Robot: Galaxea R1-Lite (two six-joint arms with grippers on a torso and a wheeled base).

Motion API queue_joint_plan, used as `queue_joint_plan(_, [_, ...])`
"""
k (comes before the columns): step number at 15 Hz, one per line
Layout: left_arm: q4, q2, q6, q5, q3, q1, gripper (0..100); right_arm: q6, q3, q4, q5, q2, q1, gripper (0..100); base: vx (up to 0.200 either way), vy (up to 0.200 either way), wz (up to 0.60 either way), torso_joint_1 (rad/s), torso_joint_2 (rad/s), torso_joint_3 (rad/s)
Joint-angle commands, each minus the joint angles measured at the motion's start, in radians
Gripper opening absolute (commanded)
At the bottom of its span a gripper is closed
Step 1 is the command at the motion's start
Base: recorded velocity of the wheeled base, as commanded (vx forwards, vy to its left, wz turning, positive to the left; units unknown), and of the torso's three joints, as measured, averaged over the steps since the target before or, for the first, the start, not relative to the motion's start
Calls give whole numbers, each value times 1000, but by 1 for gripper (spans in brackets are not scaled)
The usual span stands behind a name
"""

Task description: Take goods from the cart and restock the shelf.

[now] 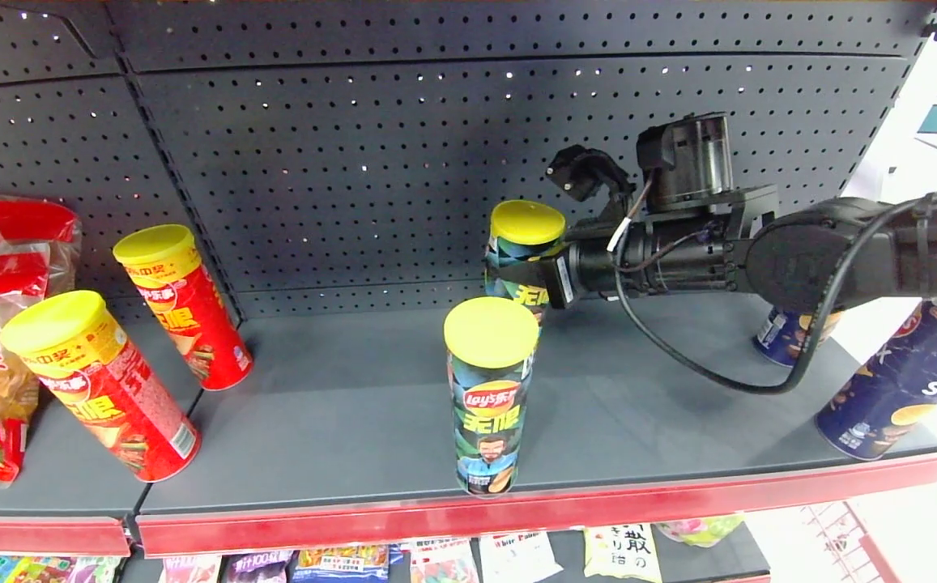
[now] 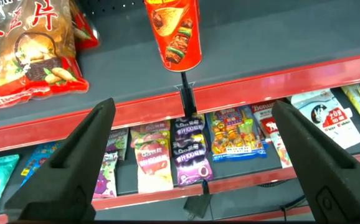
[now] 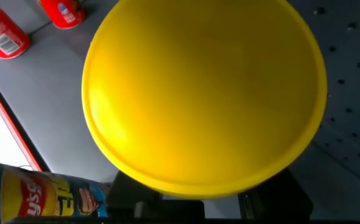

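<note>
Item: chip can (image 1: 521,243), yellow lid. Was pinched mid-body by R gripper (image 1: 545,283) at back of shelf (image 1: 338,405), directly behind matching front can (image 1: 491,397). L gripper (image 2: 192,106) hung w/ jaws spread, holding nothing. Advice: seat base flat, upright, clear of front can, before release.

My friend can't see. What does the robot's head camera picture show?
The robot's right hand grips a teal chip can with a yellow lid at the back of a grey shelf. A matching can stands at the front edge, with two red cans to the left and blue cans to the right.
</note>
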Motion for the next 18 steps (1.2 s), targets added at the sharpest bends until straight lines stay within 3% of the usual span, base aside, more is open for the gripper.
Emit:
queue_joint_plan(1, [0,0,0,3,0,0,100,-1,-5,-1,0,17,5,0,0,0,0,0,0,0])
queue_joint_plan(18, [0,0,-3,3,0,0,100,11,-33,0,-16,60,25,0,0,0,0,0,0,0])
